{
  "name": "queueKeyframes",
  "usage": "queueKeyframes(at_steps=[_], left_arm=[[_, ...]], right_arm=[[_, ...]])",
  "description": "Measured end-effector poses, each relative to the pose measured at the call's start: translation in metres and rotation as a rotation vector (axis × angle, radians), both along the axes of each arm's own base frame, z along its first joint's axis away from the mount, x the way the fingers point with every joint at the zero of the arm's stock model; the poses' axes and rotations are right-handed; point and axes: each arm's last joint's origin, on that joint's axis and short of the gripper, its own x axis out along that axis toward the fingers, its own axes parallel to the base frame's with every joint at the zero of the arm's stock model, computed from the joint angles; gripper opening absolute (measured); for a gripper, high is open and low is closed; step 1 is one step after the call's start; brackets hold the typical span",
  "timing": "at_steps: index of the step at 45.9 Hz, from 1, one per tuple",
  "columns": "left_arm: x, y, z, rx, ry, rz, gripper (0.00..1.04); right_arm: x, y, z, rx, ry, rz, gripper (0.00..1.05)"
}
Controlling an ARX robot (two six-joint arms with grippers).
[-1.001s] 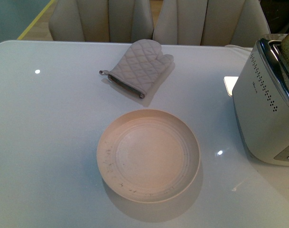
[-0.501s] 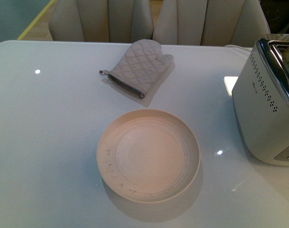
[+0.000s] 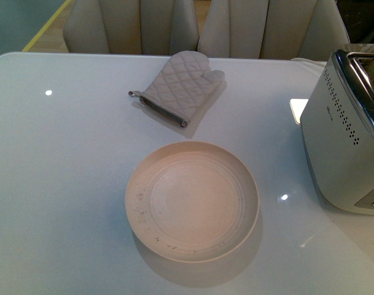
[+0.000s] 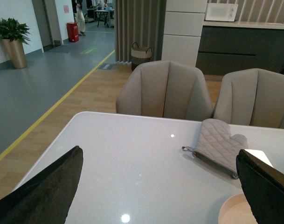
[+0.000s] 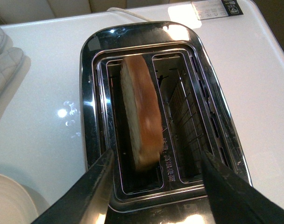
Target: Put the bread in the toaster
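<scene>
The bread (image 5: 141,112) stands on edge in one slot of the white toaster (image 5: 88,93), leaning a little, with its top just above the chrome rim. The other slot is empty. My right gripper (image 5: 155,156) hovers over the toaster, open, its fingers either side of the slots and clear of the bread. The toaster (image 3: 340,141) stands at the right edge of the front view. My left gripper (image 4: 159,151) is open and empty above the white table. Neither gripper shows in the front view.
A round cream plate (image 3: 193,147) lies mid-table, empty. A quilted beige oven mitt (image 3: 177,86) lies behind it. Two padded chairs (image 3: 137,24) stand at the table's far edge. A white patch of reflected light lies left of the toaster.
In the front view the bread has dropped from above the toaster's top down into the slot. Plate and mitt have not moved.
</scene>
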Motion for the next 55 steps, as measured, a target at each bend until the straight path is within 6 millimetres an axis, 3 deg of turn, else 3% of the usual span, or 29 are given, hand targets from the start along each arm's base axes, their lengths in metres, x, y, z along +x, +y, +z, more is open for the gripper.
queueKeyframes(at_steps=[12, 17, 25, 36, 42, 55], left_arm=[[0.000, 0.000, 0.000, 0.000, 0.000, 0.000, 0.98], [0.000, 0.000, 0.000, 0.000, 0.000, 0.000, 0.98], [0.000, 0.000, 0.000, 0.000, 0.000, 0.000, 0.98], [0.000, 0.000, 0.000, 0.000, 0.000, 0.000, 0.98], [0.000, 0.000, 0.000, 0.000, 0.000, 0.000, 0.98], [0.000, 0.000, 0.000, 0.000, 0.000, 0.000, 0.98]], right_arm=[[-0.025, -0.003, 0.037, 0.027, -0.162, 0.010, 0.97], [-0.047, -0.007, 0.055, -0.006, -0.256, -0.009, 0.95], [-0.074, -0.016, 0.049, 0.003, -0.569, 0.244, 0.70], [-0.099, -0.016, 0.020, -0.020, -0.564, 0.267, 0.34], [-0.116, -0.016, 0.008, -0.026, -0.570, 0.268, 0.04], [-0.137, -0.017, -0.007, -0.029, -0.567, 0.269, 0.02]])
